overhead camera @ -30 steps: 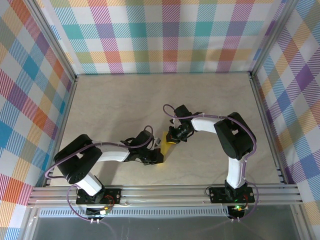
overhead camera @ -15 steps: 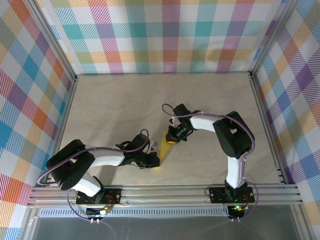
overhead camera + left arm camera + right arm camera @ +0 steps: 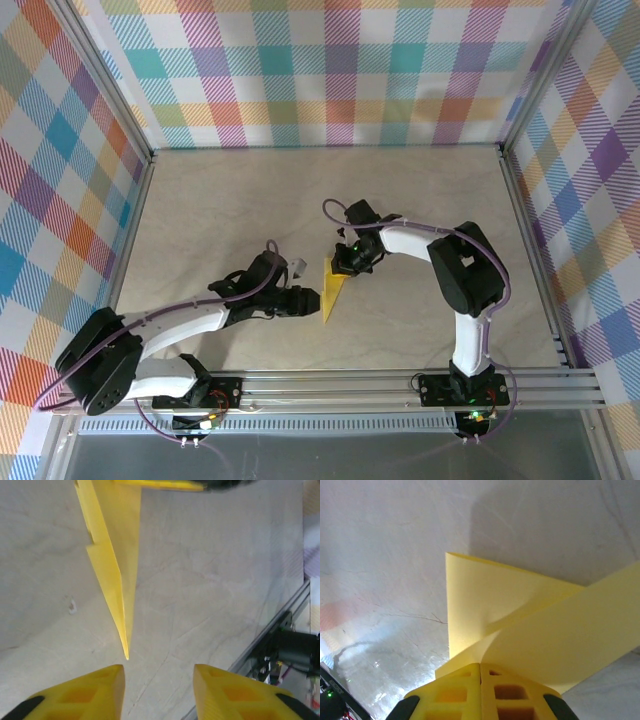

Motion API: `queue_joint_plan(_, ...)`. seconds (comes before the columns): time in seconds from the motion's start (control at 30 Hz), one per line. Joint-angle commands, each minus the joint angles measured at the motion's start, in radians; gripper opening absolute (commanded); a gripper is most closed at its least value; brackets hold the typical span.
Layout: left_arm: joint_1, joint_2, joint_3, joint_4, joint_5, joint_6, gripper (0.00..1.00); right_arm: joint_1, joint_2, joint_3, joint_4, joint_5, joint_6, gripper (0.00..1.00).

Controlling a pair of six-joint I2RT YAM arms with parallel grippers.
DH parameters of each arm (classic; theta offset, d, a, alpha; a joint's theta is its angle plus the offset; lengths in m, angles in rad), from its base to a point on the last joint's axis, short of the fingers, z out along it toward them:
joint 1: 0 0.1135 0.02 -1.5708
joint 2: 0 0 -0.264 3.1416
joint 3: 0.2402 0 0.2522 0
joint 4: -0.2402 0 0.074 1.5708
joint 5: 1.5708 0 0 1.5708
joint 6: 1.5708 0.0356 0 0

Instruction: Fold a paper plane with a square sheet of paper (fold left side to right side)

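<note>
Top view: the paper plane (image 3: 331, 292) sits mid-table (image 3: 220, 210) as a narrow yellow dart. Its point faces the near edge and its wide end is up at the right gripper (image 3: 344, 264), which is closed just over it. The left gripper (image 3: 303, 300) is just beside the plane's left edge, near the point; can't tell contact from here.

Left wrist view: the left gripper's (image 3: 159, 692) fingers (image 3: 82, 695) stand apart with nothing between them. The plane's tip stops just short of the gap and touches neither finger. Folded layers and a centre crease are visible.

Right wrist view: the right gripper (image 3: 480, 672) has its fingers pressed together, with no paper between them, over the plane's wide end. The yellow paper lies beneath the fingertips and fans out above the table.
</note>
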Motion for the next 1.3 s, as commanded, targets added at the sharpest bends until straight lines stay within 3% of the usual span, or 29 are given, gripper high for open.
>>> queue_joint_plan(0.0, 0.024, -0.048, 0.013, -0.026, -0.091, 0.029, 0.45, -0.004, -0.046, 0.017, -0.019, 0.008, -0.02, 0.07)
queue_joint_plan(0.2, 0.045, -0.084, 0.017, 0.027, -0.161, 0.019, 0.49, -0.004, -0.142, -0.031, -0.001, 0.024, -0.006, 0.07)
queue_joint_plan(0.37, 0.054, -0.129, 0.012, 0.042, -0.264, 0.024, 0.61, -0.004, -0.237, -0.082, -0.032, 0.095, -0.002, 0.17)
queue_joint_plan(0.67, 0.089, -0.252, 0.019, -0.023, -0.43, 0.099, 0.86, 0.005, -0.339, -0.093, -0.211, 0.226, -0.009, 0.45)
queue_joint_plan(0.8, 0.097, -0.323, 0.011, -0.07, -0.544, 0.123, 0.93, 0.055, -0.317, -0.025, -0.324, 0.31, -0.011, 0.64)
queue_joint_plan(0.87, 0.1, -0.359, -0.01, -0.071, -0.592, 0.125, 0.95, 0.091, -0.283, 0.024, -0.366, 0.34, -0.008, 0.69)
queue_joint_plan(1.13, 0.105, -0.473, -0.077, -0.073, -0.695, 0.129, 1.0, 0.216, -0.08, 0.223, -0.442, 0.43, 0.041, 0.72)
queue_joint_plan(1.27, 0.106, -0.497, -0.077, -0.1, -0.699, 0.152, 1.0, 0.232, -0.006, 0.263, -0.447, 0.458, 0.066, 0.68)
